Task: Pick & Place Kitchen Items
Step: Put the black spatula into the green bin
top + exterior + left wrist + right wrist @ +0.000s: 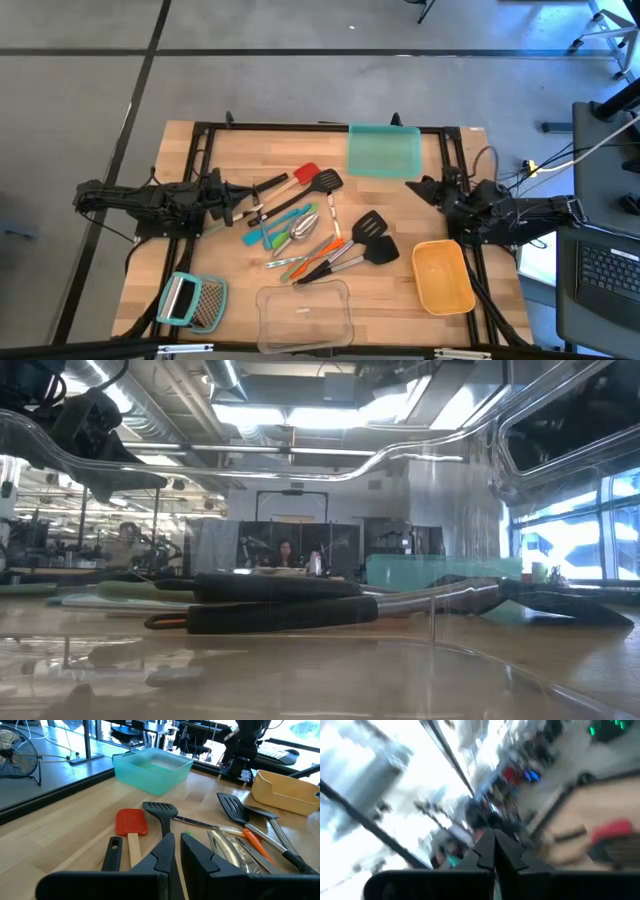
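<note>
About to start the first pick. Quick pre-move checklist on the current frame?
1. Left hand empty and shut: ok.
2. Right hand shut, at the table's right edge: ok.
3. Red spatula clear on its top side, easy first pick: ok.
4. Utensil pile overlapping, single grasp there: not ok.
5. Teal bin empty: ok.
6. Yellow bin empty: ok.

The left arm is stretched in from the table's left edge, and its gripper [176,851] is held low over the tabletop with the jaws nearly together and nothing between them. The right arm is folded back at the right edge, its gripper [493,845] tilted upward with fingers pressed together.
</note>
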Available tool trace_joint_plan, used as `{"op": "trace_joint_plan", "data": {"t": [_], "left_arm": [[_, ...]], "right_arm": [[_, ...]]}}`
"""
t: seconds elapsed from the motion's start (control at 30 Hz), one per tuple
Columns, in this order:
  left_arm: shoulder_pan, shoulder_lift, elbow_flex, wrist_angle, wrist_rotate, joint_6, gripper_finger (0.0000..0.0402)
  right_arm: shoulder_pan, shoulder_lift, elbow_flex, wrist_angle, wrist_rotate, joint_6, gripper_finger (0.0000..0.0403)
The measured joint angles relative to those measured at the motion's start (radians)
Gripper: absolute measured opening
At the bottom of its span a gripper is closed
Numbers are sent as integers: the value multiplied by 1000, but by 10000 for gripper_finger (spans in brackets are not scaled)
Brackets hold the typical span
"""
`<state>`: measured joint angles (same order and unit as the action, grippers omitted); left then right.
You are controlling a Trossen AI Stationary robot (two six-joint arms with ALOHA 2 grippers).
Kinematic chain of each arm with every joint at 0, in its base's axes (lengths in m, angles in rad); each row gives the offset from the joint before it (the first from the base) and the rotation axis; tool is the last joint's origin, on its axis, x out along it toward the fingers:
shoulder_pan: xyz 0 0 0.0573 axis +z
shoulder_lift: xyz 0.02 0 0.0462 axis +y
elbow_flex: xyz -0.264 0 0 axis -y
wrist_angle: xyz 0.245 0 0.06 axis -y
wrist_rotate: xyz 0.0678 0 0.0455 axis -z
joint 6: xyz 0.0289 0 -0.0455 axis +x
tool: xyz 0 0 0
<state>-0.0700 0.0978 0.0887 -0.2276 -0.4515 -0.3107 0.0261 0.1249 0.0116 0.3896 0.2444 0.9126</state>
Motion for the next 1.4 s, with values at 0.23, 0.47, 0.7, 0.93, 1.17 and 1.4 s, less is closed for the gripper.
{"op": "trace_joint_plan", "data": {"t": [0.23,0.47,0.7,0.93,1.17,1.4], "left_arm": [[0,0,-1,8,-109,44,24],[0,0,-2,12,-160,133,24],[0,0,-3,40,-198,142,24],[0,0,-3,42,-199,142,24],[0,0,-3,239,-196,52,24],[1,0,0,703,-194,-269,24]], "right_arm": [[0,0,0,165,192,-60,2],[0,0,0,201,440,-83,2],[0,0,0,224,577,-89,2],[-1,0,0,224,609,-97,2],[-1,0,0,293,649,-4,2],[0,9,55,399,352,-128,2]]}}
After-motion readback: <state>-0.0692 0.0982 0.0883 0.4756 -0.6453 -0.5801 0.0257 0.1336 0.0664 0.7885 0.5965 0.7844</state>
